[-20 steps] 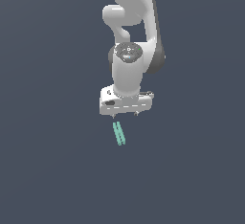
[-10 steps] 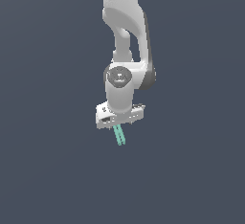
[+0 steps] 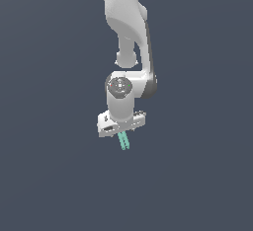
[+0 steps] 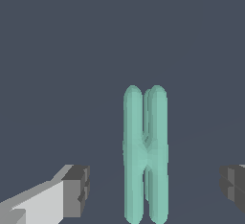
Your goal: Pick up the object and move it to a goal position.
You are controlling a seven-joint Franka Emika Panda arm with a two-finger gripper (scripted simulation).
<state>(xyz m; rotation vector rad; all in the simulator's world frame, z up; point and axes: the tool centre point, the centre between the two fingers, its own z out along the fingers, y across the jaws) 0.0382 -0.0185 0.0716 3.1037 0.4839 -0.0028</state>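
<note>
The object (image 3: 124,141) is a slim teal-green piece made of two thin parallel bars joined at the middle, lying on the flat grey-blue ground just below the white hand. In the wrist view the object (image 4: 145,153) lies lengthwise between the two dark fingertips (image 4: 77,189), with wide gaps on both sides. My gripper (image 3: 122,132) hangs straight over it, open and touching nothing. In the wrist view the gripper (image 4: 154,189) straddles the near part of the piece. The white arm rises straight above the hand.
Uniform grey-blue ground (image 3: 197,175) fills both views, and no other object, container or edge shows.
The hand has come down toward the teal piece and the arm's upper links have lowered into view. The piece has stayed where it lay.
</note>
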